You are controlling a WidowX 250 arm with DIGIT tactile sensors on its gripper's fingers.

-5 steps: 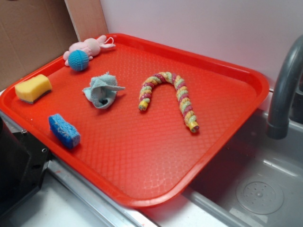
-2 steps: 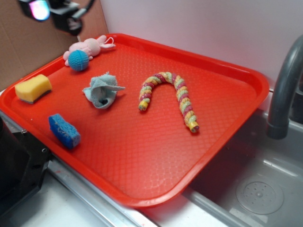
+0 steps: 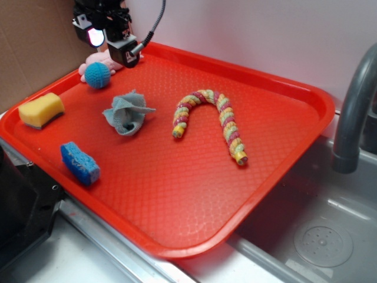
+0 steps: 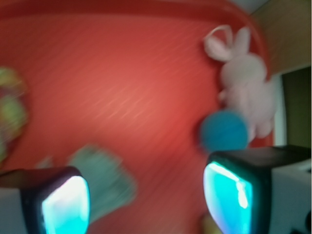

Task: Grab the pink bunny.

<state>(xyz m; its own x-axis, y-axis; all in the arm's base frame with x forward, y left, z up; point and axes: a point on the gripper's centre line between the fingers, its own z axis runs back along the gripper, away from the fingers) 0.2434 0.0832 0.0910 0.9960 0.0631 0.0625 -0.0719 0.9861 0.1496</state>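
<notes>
The pink bunny [image 3: 93,61] lies at the far left corner of the red tray [image 3: 194,194], with its blue crocheted ball [image 3: 98,75] in front of it. My gripper [image 3: 112,46] hangs above and just right of it, hiding its head and ears in the exterior view. In the blurred wrist view the bunny [image 4: 244,80] and ball [image 4: 224,130] lie at upper right, ahead of the right finger [image 4: 229,192]. The gripper [image 4: 146,200] is open, with tray and part of the grey-blue rag showing between its fingers.
A grey-blue rag [image 3: 126,113] and a pink-yellow striped rope toy [image 3: 212,121] lie mid-tray. A yellow sponge [image 3: 41,109] and a blue sponge [image 3: 79,162] sit near the left edge. Cardboard stands behind the corner. A grey faucet [image 3: 353,112] and sink [image 3: 318,236] are at right.
The gripper came into view from the upper left and moved right and down, and it now hangs over the bunny's corner. Nothing on the tray has moved.
</notes>
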